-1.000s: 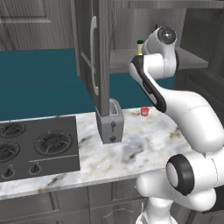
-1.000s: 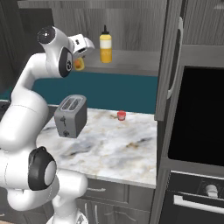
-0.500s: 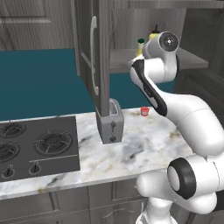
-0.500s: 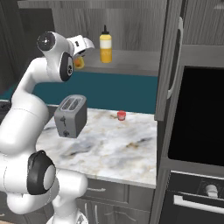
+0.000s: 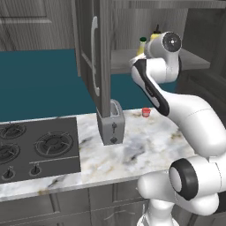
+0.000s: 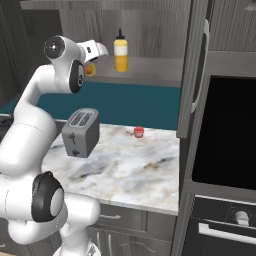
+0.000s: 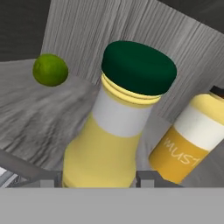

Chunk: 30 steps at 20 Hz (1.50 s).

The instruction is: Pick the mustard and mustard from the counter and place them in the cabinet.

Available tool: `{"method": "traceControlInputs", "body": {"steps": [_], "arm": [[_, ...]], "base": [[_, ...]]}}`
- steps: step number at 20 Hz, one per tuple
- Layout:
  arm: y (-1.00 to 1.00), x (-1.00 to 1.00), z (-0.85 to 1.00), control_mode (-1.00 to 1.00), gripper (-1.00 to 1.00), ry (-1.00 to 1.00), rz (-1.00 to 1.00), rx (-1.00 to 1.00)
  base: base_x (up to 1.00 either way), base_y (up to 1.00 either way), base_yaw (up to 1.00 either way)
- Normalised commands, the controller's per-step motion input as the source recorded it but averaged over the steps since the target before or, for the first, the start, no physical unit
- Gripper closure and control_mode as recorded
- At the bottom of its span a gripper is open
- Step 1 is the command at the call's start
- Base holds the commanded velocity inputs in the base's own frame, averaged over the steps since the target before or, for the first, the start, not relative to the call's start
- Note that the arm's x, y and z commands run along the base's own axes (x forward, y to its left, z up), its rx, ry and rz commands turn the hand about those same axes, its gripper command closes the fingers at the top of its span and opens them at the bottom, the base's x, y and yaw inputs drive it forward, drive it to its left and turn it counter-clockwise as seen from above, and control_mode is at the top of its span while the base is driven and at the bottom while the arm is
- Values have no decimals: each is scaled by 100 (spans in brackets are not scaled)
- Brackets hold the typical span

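In the hand view, my gripper [image 7: 98,178] is shut on the smaller mustard [image 7: 109,144], a pale yellow bottle with a dark green cap, its body between my fingertips. The taller orange-yellow mustard [image 7: 192,140] stands just to its right on the cabinet shelf [image 7: 39,118]. From the right base view, the hand [image 6: 91,64] is at the left part of the shelf [image 6: 150,75], with the held bottle [image 6: 90,70] mostly hidden behind my arm and the tall mustard [image 6: 120,52] upright a little to its right. In the left base view, the held bottle [image 5: 141,45] peeks out beside my arm.
A green lime [image 7: 50,70] lies deeper on the shelf. The open cabinet door [image 5: 95,57] hangs over the counter [image 6: 130,160], where a toaster [image 6: 80,132] and a small red cup [image 6: 138,131] stand. A black hob [image 5: 39,145] lies left, an oven [image 6: 225,130] right.
The arm has shifted only slightly at the shelf, still holding the small mustard. The tall mustard, toaster and cup have not moved.
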Motion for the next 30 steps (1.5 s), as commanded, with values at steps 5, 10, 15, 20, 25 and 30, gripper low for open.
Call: {"method": "traceControlInputs", "body": {"steps": [5,10,15,20,25,30], "arm": [[7,11,0,-100,100,1,0,7],[11,13,0,-100,100,6,0,5],[12,16,0,-100,100,14,0,1],[5,9,0,-100,100,11,0,0],[0,10,0,-100,100,1,0,0],[0,2,0,-100,100,-4,0,0]], "base": [[0,0,0],[0,0,0],[0,0,0],[0,0,0],[0,0,0],[0,0,0]]}}
